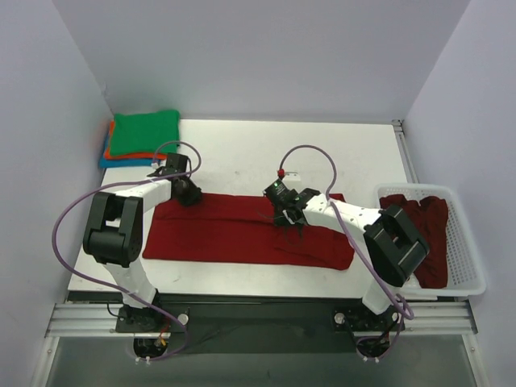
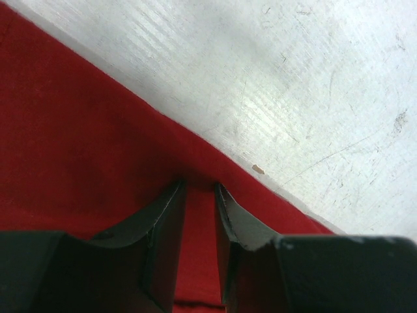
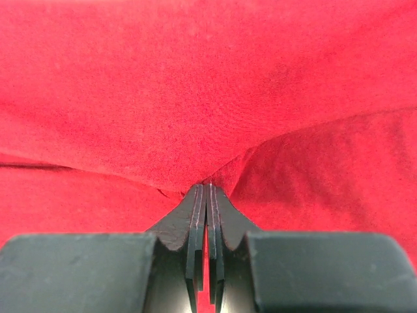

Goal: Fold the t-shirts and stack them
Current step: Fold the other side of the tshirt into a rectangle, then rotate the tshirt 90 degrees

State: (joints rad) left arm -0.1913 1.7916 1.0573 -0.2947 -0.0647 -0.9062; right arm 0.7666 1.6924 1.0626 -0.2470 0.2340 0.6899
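Fingers of the right gripper point(image 3: 206, 187) clamp on the dark red cloth t-shirt point(image 1: 234, 234), those of the left gripper point(image 2: 199, 185) half-parted astride its edge — seemingly ungripped — so lifting could skew it.

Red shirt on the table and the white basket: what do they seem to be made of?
The red shirt: soft matte knit cloth, possibly cotton; it creases and puckers, fine fuzzy texture up close. The basket: rigid white plastic by its look, moulded slotted walls, smooth finish.
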